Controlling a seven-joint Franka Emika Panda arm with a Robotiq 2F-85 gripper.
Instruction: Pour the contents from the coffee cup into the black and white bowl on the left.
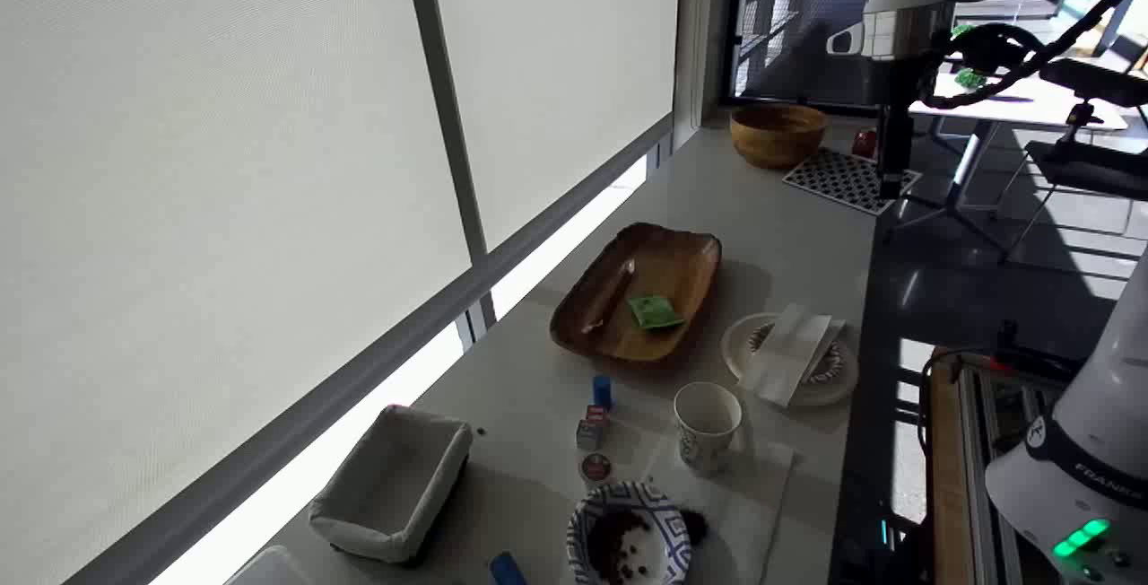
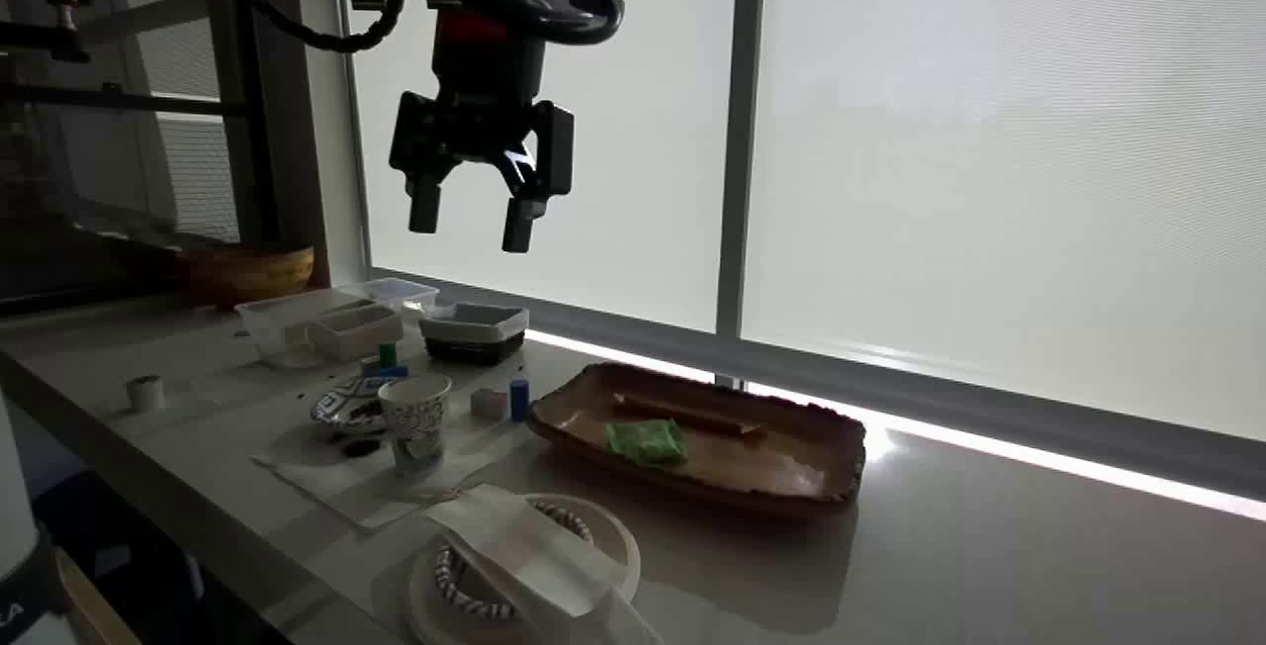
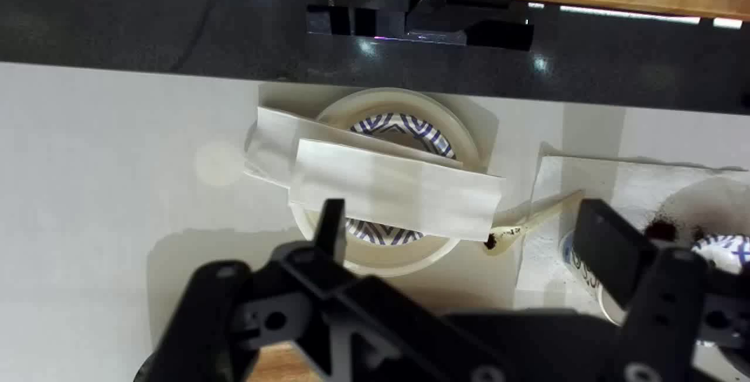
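- One coffee cup (image 1: 704,441) stands upright on a white napkin (image 1: 762,486) on the counter (image 1: 780,244), near the black and white bowl (image 1: 673,513), whose pattern looks dark blue in places.
- Nothing is held by the gripper (image 2: 470,228): its fingers are spread widely, pointing down, well above the counter.
- The cup looks like thin paper, so expect it to be light, soft-walled and easy to dent or tip. Its floor is hidden; what it holds cannot be told.
- Dark bits (image 1: 605,542) lie in the bowl, so some pouring may be done; that is a guess.
- Best hold, I judge: opposite outer walls, a little below the rim, where the paper should be stiffest and the taper should help stop it slipping downward.
- Squeeze gently: too hard could buckle the wall, too slack could let the cup swivel while tilting.
- A spoon (image 3: 533,222) lies partly on the napkin near the cup; the fingers should come down clear of it.
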